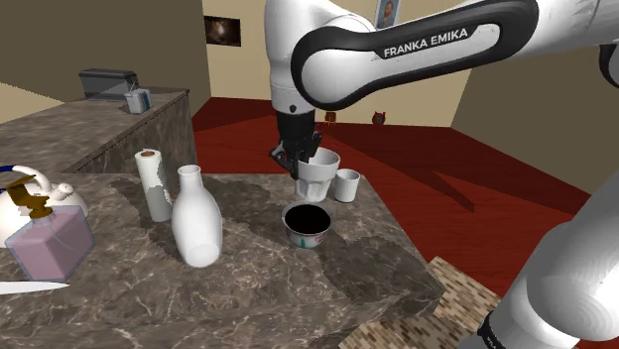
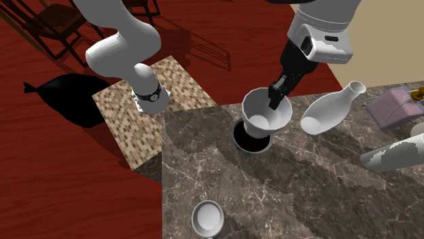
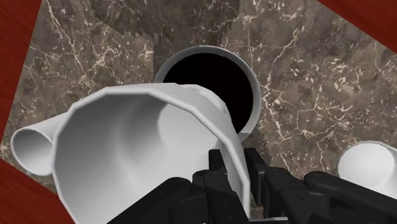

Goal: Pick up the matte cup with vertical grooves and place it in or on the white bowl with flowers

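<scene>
From the shoulder view, the tool (image 1: pixel 305 159) is clamped on the rim of the pale, faceted cup (image 1: pixel 317 177). It holds the cup off the bench (image 1: pixel 248 288), close above the far edge of the bowl (image 1: pixel 309 225), which is white-rimmed, dark inside and has pinkish marks on its wall. A small white cup (image 1: pixel 347 184) stands just beside the held one, on this view's right. A tall white bottle (image 1: pixel 196 216) stands near the bowl on the left. Behind it is a paper roll (image 1: pixel 154 184), and further left a kettle (image 1: pixel 35 196) and a pinkish box (image 1: pixel 52 244).

In the second exterior view, the tool (image 2: pixel 275 102) grips the cup (image 2: pixel 263 113) by its wall, over the bowl (image 2: pixel 248 141). The bottle (image 2: pixel 331 108) is near on the right and the small cup (image 2: pixel 207 218) sits well apart, lower down. A black bag (image 2: pixel 64 102) lies on the red floor.

In the wrist view, the cup's (image 3: pixel 137 149) wall runs between the fingers (image 3: pixel 219 175), tilted, with the bowl (image 3: pixel 255 105) past it. The small cup (image 3: pixel 370 164) sits off to one side.
</scene>
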Action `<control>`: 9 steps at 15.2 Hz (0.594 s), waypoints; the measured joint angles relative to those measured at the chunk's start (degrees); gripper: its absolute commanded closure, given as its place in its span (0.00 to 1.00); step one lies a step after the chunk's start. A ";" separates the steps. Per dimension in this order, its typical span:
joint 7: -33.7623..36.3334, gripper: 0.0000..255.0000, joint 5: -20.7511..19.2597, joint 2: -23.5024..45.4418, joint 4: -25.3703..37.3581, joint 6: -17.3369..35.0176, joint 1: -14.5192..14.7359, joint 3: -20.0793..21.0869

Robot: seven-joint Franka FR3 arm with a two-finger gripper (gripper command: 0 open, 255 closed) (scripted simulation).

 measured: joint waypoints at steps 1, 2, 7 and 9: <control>0.14 1.00 -0.12 0.16 -0.47 0.59 -0.02 0.00; 0.36 1.00 -0.25 0.33 -1.13 1.38 -0.02 0.03; 1.47 1.00 -0.89 1.06 -4.34 5.10 -0.02 0.17; 1.89 1.00 -1.18 1.38 -5.50 6.49 -0.04 0.20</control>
